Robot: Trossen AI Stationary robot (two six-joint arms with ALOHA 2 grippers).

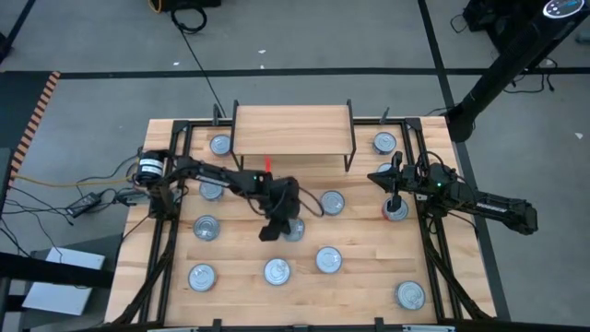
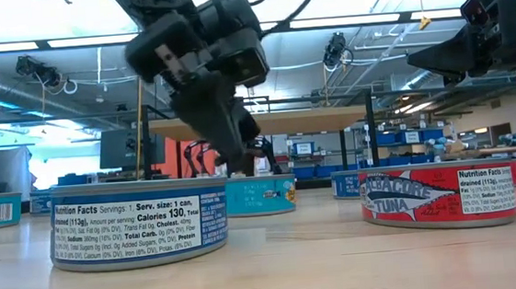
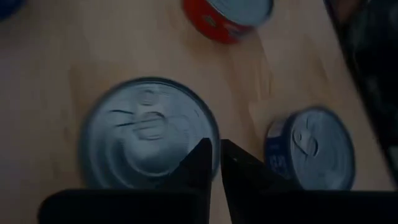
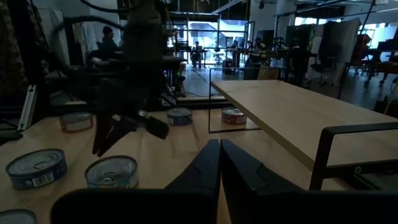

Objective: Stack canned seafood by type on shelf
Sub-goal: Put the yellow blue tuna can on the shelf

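Note:
Several round tins of canned seafood with silver tops stand on their bases across the slatted table. The shelf (image 1: 293, 129), a light wood plank on thin black legs, stands at the far middle with nothing on top. My left gripper (image 3: 215, 152) slants down at mid-table, shut, its tips over the rim of a silver-topped tin (image 3: 149, 130), the teal-sided tin (image 2: 260, 195) in the low view. A blue tin (image 3: 314, 146) stands beside it. My right gripper (image 4: 219, 146) waits at the table's right, level and shut on nothing. My left gripper's shut fingertips (image 3: 202, 149) stand over the tin's rim (image 3: 211, 127), slanting down from the table's left. Whether they touch the tin I cannot tell. The tin stands flat on the table.
Other tins lie all around: a blue-labelled one (image 2: 140, 223) and a red one (image 2: 437, 195) near the front edge, another red one (image 3: 230, 15), and one at each end of the shelf (image 1: 219, 145) (image 1: 383, 142). Black frame rails (image 1: 171, 231) run along both table sides.

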